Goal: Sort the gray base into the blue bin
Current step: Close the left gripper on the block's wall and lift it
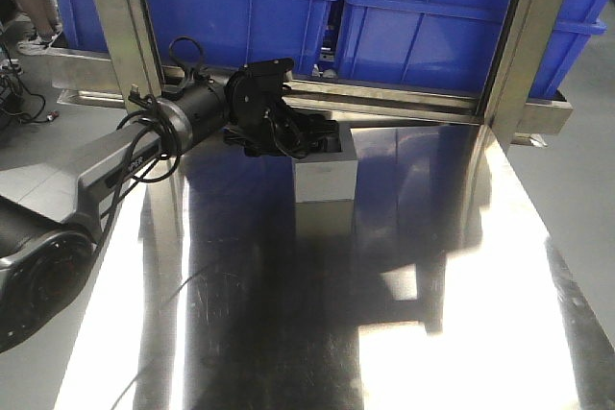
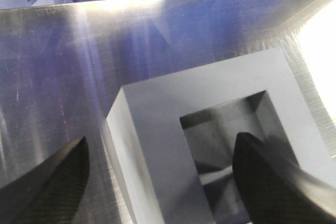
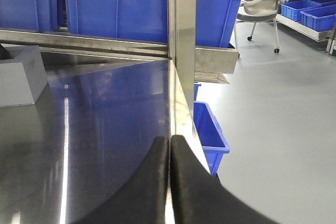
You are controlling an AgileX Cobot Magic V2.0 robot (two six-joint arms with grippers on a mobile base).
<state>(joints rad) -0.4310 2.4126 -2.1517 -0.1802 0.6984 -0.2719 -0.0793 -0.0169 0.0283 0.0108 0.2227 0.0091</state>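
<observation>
Fingers point(image 2: 273, 182) of the left gripper point(image 2: 157, 187) are spread, one inside the hole of the gray base point(image 2: 152, 124), one outside. It sits on the shiny table point(image 1: 432, 285) before the blue bin point(image 1: 432, 26). The right gripper point(image 3: 169, 182) has its fingers pressed together.

Brushed, mirror-glossy metal for the counter point(image 1: 432, 266), finely scratched. Matt, smooth gray on the gray base point(image 2: 152, 124). Smooth, slightly shiny plastic for the blue bin point(image 1: 432, 36). Dark, woven-looking, semi-matt skin on the left gripper point(image 2: 161, 145) fingers point(image 2: 273, 182).
</observation>
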